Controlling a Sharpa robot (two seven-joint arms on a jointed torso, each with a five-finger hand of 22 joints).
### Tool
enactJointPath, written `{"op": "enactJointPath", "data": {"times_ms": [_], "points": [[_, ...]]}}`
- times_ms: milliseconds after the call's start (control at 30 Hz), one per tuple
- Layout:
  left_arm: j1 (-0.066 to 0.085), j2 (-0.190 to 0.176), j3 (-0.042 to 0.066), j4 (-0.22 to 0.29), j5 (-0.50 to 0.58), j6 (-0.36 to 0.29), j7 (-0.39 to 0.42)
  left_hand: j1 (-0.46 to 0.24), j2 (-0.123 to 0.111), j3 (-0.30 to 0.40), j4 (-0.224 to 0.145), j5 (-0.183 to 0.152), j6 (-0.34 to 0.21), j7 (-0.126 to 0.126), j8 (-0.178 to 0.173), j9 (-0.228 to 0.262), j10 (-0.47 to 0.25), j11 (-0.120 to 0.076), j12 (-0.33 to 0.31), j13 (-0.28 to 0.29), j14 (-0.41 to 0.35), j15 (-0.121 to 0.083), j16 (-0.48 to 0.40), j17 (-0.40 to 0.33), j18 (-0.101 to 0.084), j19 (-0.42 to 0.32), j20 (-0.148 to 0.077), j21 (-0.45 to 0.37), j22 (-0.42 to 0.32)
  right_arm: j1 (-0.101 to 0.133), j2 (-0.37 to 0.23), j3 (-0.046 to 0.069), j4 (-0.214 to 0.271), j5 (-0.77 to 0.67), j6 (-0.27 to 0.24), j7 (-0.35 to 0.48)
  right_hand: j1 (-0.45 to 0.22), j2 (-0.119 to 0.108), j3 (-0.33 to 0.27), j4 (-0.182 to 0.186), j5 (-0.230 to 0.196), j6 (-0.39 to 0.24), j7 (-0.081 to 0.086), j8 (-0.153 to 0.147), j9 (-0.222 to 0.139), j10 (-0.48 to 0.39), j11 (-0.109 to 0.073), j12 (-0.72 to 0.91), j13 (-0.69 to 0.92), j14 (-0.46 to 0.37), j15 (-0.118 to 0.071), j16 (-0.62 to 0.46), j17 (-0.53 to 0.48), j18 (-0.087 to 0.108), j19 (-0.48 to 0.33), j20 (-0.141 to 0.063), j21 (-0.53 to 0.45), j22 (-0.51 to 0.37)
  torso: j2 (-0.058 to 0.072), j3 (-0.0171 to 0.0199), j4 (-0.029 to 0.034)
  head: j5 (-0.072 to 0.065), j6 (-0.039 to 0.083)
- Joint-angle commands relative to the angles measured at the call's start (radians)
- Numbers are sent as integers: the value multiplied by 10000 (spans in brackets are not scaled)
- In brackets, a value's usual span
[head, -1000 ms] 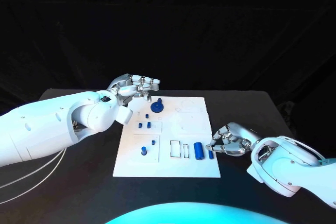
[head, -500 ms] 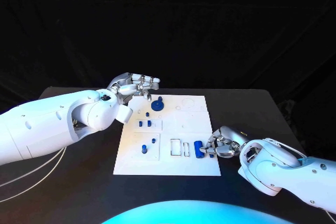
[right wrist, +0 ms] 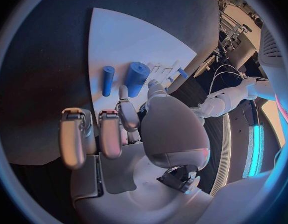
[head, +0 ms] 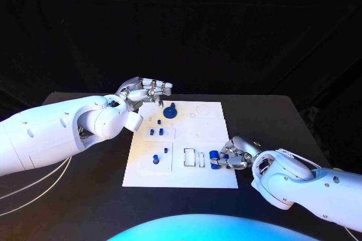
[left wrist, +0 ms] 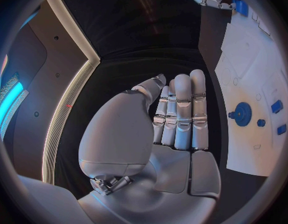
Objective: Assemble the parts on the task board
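The board [head: 203, 147] lies flat in the middle of the black tabletop [head: 83, 199]. The right hand [head: 230, 156] is seen at the board's right edge, near its front corner, with its fingers bent down over two blue cylinders lying side by side there: a thick cylinder [right wrist: 137, 78] and a thin cylinder [right wrist: 107, 80]. From the wrist view a fingertip is seen at the thick cylinder's near end; whether either part is grasped cannot be told. The left hand [head: 143, 91] is held above the tabletop just beyond the board's far left corner, released, fingers straight and close together, nothing in it. A blue gear [head: 170, 113] stands on the board near that hand. Small blue pegs [head: 155, 132] are seated in the board's left half, and a further peg [head: 155, 159] nearer the front.
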Motion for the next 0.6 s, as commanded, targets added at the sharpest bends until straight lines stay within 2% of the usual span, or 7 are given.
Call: {"op": "enactJointPath", "data": {"times_ms": [33,300,600], "points": [[2,6,6,31,6,179,50,-42,88,-18,-24,-51,-27,-8,7,-13,-75,25,29,9,-65,18,24,-13,136,91,-10,-55,-9,-15,87,-1,-114,-349,83,-186,-97,2,-51,-3,-54,-77,-15,57,16,-67,0,-58,7,721,21,6,868,-75,412,27,-72,1925,2,12,5,21,-7],[2,-17,5,47,6,195,40,-42,88,-18,-24,-51,-27,-8,7,-13,-75,25,29,9,-65,18,24,-13,136,91,-10,-55,-9,-139,391,0,-416,-525,485,-305,-39,76,-78,-34,19,-63,-26,79,70,-62,-7,-53,33,725,17,18,888,-79,423,27,-58,1939,3,14,-14,63,-35],[3,-36,5,64,6,213,27,-53,97,-28,-19,-52,-21,-11,12,-11,-76,23,36,16,-70,18,27,-14,136,92,-9,-61,-13,-248,595,-2,-637,-746,918,-492,373,181,-143,-118,185,-38,-54,148,236,-23,-33,-17,132,737,-3,57,949,-89,450,12,-24,1974,2,12,-6,72,-71]]}}
